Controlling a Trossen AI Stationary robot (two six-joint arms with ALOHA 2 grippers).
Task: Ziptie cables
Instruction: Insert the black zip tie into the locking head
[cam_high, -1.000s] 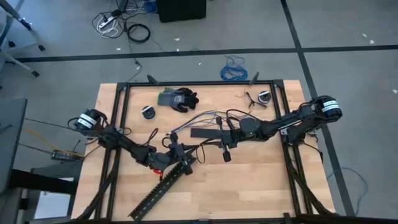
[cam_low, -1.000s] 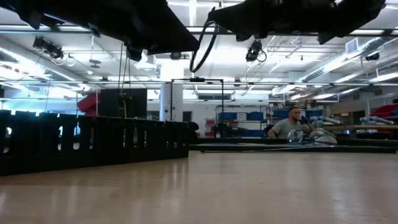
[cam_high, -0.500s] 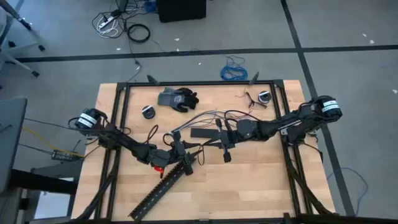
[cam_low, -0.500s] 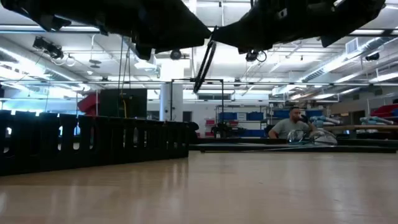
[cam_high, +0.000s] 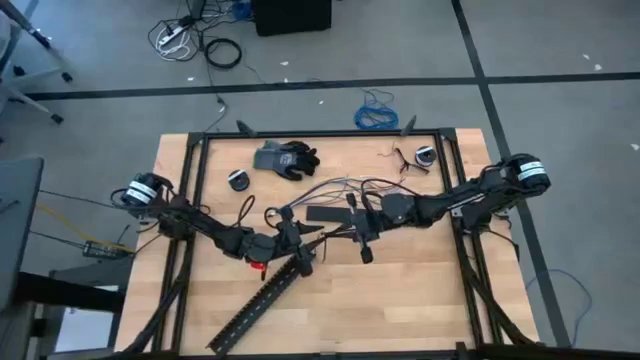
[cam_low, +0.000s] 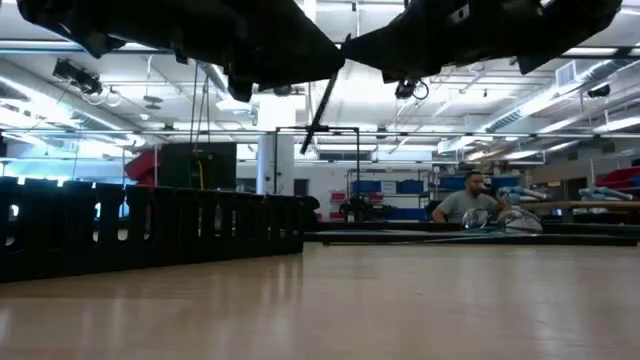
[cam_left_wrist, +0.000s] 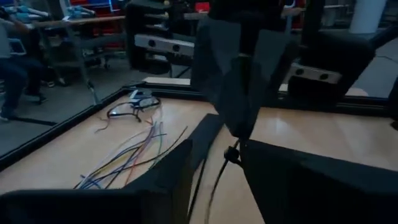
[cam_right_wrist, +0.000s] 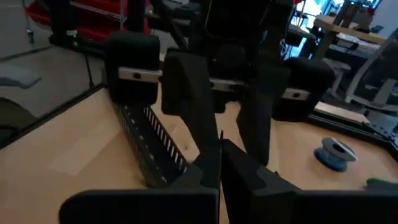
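1. Left gripper (cam_high: 291, 236) is held well above the middle of the pale wooden worktop (cam_high: 400, 290), its arm reaching in from the left edge. Its fingers look open around a thin black zip tie (cam_left_wrist: 231, 152), which the left wrist view shows in the gap between them; hard to be sure in that dim view.
2. Just below the left gripper, a long black slotted plastic cable duct (cam_high: 262, 297) lies on a diagonal toward the worktop's near-left corner. A small red object (cam_high: 257, 266) is on the left arm.
3. Toward the far edge: a small round black-and-white spool (cam_high: 238, 179), then a dark grey work glove (cam_high: 285, 158) lying flat.
4. The loose thin cables (cam_high: 325, 188), in purple, grey and dark strands, fan out on the worktop at centre, just beyond both grippers. In the left wrist view they spread across the wood (cam_left_wrist: 127, 155).
5. Right gripper (cam_high: 358, 226) is at centre, facing the left gripper and close to it. Its fingers are drawn narrow, meeting on the same thin strip (cam_right_wrist: 219, 138).
6. A second round spool (cam_high: 425, 156) sits near the far-right corner.
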